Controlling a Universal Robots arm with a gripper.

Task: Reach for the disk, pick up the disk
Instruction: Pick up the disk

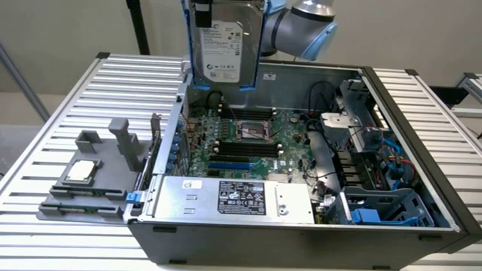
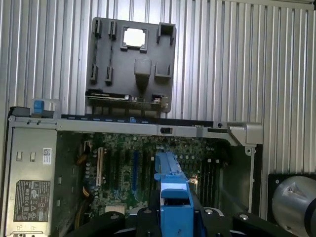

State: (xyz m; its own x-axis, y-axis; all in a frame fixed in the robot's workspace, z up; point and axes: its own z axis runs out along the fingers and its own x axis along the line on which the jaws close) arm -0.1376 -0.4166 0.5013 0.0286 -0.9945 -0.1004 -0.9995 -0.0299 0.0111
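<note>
1. I see the disk (image 1: 224,48) at the exterior view's top centre, hanging upright above the open computer case (image 1: 407,169).
2. The gripper (image 2: 174,219) is clamped on its blue caddy edge.
3. I judge it rigid, fairly heavy and shock-sensitive, so the caddy rails are the best hold.

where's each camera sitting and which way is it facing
Exterior view: off the arm, looking down at an angle into the open computer case; the arm carries the disk upright above it.
Wrist view: on the wrist, looking straight down into the case; the gripper shows, shut on the disk's blue caddy.
Shared: disk, motherboard, grey fixture tray, power supply.
</note>
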